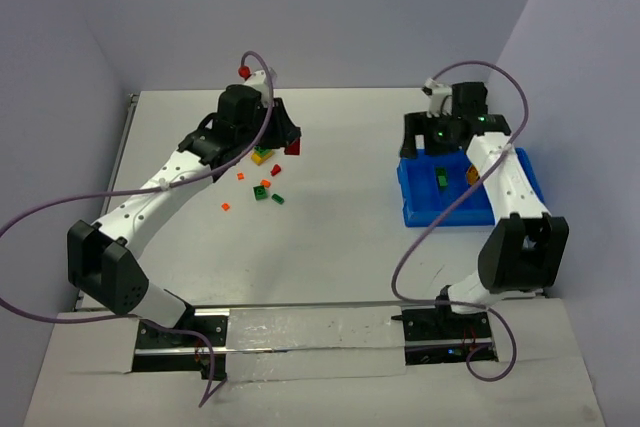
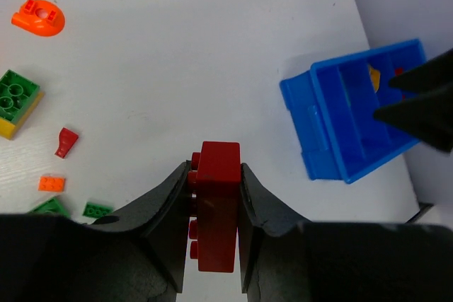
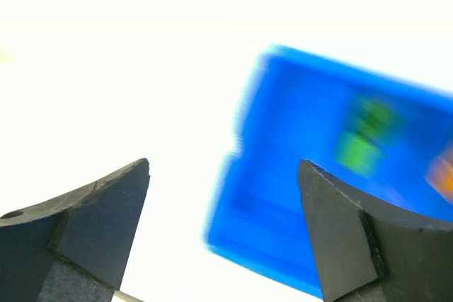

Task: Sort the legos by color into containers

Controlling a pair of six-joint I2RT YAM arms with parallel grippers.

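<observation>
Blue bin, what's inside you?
A green lego and an orange lego lie in the blue bin. The right arm hides its right side.

Both arms reaching forward; left gripper (image 2: 214,169) clamping red lego (image 2: 216,224); right gripper (image 3: 224,166) spread wide.

White table (image 1: 340,247), 3 pale lilac walls (image 1: 330,7) round it; even light.

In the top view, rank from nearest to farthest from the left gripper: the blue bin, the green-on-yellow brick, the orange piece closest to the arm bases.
1. green-on-yellow brick, right beside it, slightly left.
2. orange piece, farther left, toward the bases.
3. blue bin, far across on the right.
</observation>
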